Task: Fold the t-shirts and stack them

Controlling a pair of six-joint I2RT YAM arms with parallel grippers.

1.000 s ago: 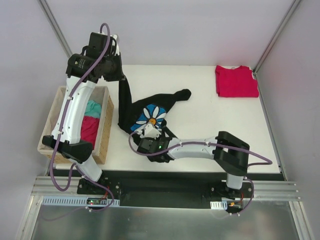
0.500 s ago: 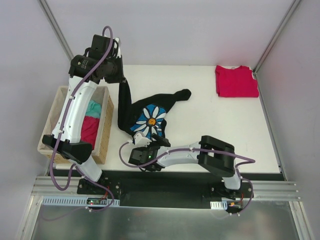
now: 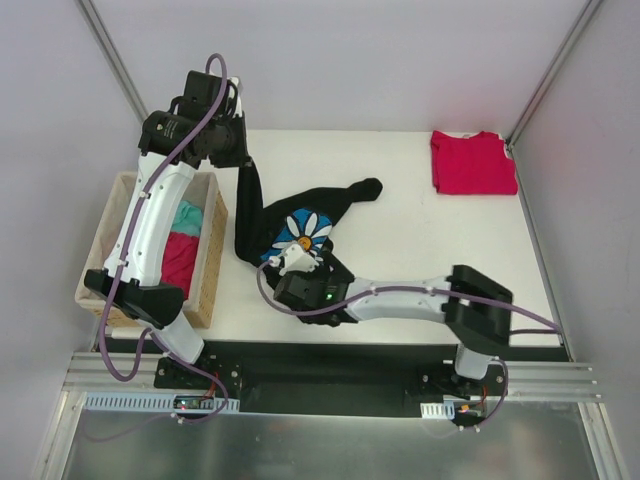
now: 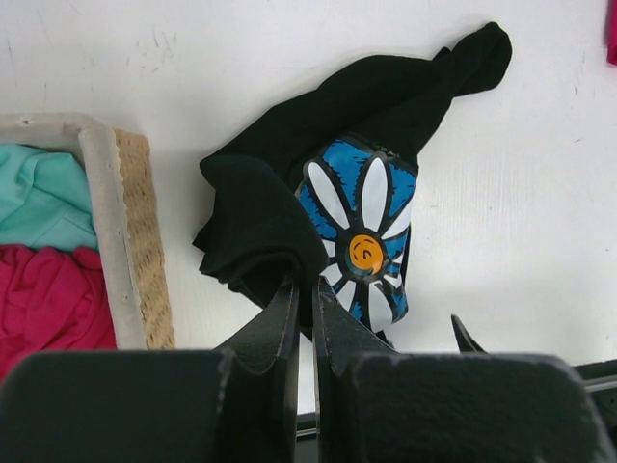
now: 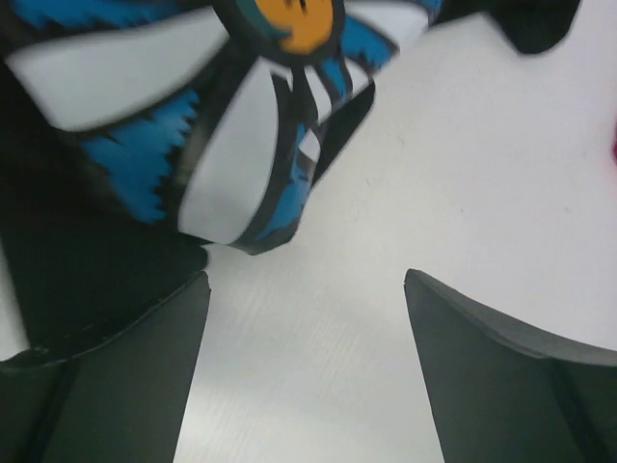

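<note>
Pinching a fold of the black t-shirt [image 4: 260,207] in the left gripper [image 4: 304,285], jaws tight together on the cloth, holding that end up off the table [image 3: 420,240] near the basket [image 3: 213,262]. Rest of it bunched on the table, daisy print [image 4: 364,236] facing up. Hovering low with the right gripper [image 5: 306,285], jaws wide apart, at the print's near edge. Over in the far right corner, folded red t-shirt [image 3: 472,162], well apart.

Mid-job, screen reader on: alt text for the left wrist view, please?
The left gripper pinches a bunched fold of the black t-shirt, whose blue-and-white daisy print faces the camera, above the white table. The woven basket at left holds teal cloth and red cloth.
</note>
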